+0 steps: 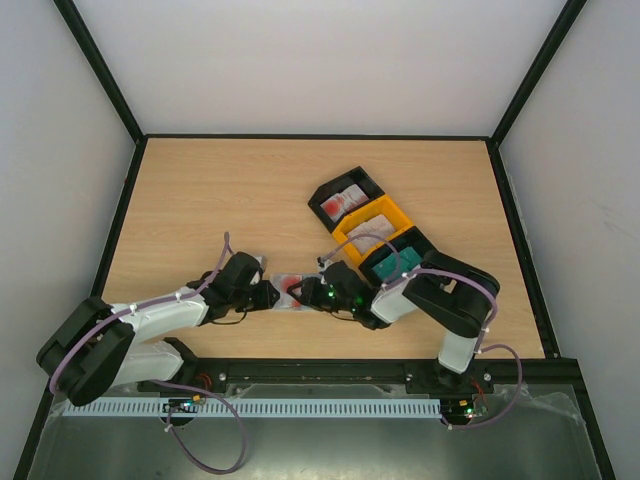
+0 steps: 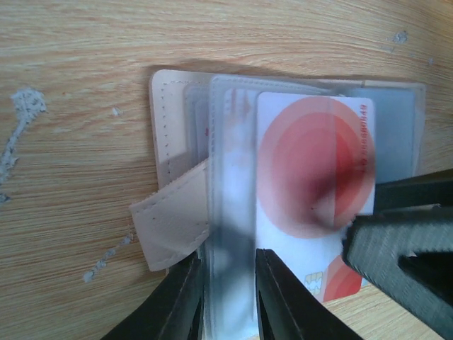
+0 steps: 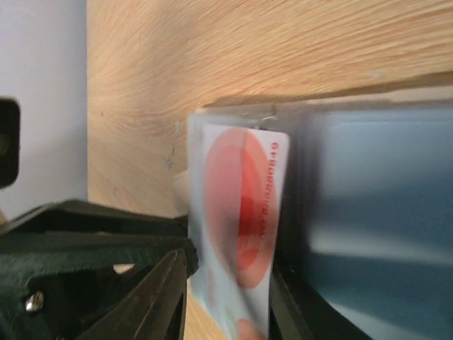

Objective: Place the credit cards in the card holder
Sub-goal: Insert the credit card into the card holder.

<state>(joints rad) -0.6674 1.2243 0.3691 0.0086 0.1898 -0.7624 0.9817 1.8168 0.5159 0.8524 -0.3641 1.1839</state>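
The white-and-red credit card (image 2: 315,170), at the right gripper's (image 3: 228,304) parted fingers, lies partly over the open card holder (image 2: 173,127), whose clear pocket leaf (image 2: 230,212) is between the left gripper's parted fingers; pushed askew, it could snag the pocket's lip and buckle.

White and black arms (image 1: 160,315), lilac cables (image 1: 226,246), ridged black fingers (image 2: 175,306)

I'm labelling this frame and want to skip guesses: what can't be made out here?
Top external: card holder mostly hidden between left hand and right hand; pockets too small.
Left wrist: lower part of red-printed card covered by both hands.
Right wrist: card print blurred; holder cut off right.
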